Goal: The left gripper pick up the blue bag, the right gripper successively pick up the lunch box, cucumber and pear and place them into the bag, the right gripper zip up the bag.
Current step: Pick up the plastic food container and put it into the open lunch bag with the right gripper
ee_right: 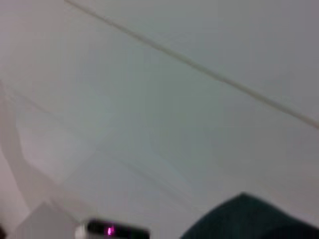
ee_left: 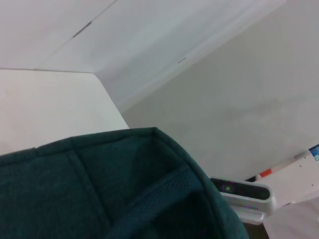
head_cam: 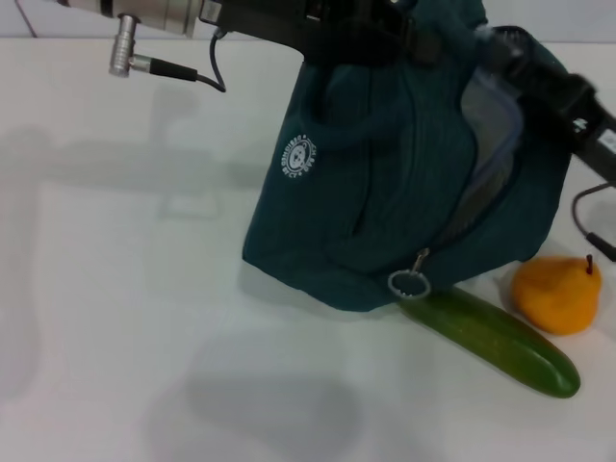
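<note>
The blue bag (head_cam: 385, 192) is held tilted over the white table, its mouth open toward the right and its silver lining (head_cam: 491, 135) showing. Its ring zipper pull (head_cam: 409, 282) hangs at the lower front. My left gripper (head_cam: 371, 34) is shut on the bag's top edge. My right gripper (head_cam: 510, 53) is at the top of the bag's mouth, its tip hidden by fabric. The cucumber (head_cam: 496, 342) lies on the table just right of the zipper ring, and the pear (head_cam: 556, 294) sits behind it. The lunch box is hidden. Bag fabric (ee_left: 99, 199) fills the lower left of the left wrist view, and a corner of the bag (ee_right: 249, 219) shows in the right wrist view.
The left arm's silver cylinder and black cable (head_cam: 125, 48) reach across the top left. A black cable (head_cam: 587, 221) hangs by the right arm above the pear. Bare white table (head_cam: 144, 289) spreads left and in front of the bag.
</note>
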Tool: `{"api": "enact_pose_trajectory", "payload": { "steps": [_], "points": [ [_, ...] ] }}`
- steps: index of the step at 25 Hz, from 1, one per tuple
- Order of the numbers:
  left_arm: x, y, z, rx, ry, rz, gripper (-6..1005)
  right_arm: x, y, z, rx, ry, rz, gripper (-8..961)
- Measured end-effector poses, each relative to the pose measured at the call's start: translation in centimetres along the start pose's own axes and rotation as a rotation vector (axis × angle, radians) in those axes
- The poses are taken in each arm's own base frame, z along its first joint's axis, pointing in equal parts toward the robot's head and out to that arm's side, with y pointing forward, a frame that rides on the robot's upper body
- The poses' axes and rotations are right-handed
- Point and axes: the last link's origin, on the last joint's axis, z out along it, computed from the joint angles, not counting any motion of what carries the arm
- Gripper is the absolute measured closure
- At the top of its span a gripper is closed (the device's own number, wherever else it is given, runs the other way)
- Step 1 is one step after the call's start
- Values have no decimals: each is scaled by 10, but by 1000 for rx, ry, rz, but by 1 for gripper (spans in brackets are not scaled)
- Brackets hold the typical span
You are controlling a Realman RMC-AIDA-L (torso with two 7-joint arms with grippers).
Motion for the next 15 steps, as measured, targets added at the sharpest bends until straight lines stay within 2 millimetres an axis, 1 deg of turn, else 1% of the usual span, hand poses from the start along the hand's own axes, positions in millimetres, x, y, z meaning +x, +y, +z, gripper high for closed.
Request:
{"api": "enact_pose_trajectory", "payload": {
  "steps": [3, 6, 12, 15],
  "points": [
    [0, 0, 0, -2, 0, 6, 943, 4, 0, 8, -5, 57, 6, 847],
    [-2, -1, 1, -5, -2, 8, 943, 6, -1, 9, 1, 78, 0, 844],
    [-4, -3, -1, -4, 0, 13, 943, 0, -1, 0, 3, 71, -49, 838],
    [-4, -4, -2, -2, 1, 14, 943, -1, -2, -4, 11, 80, -70, 781]
  ]
}}
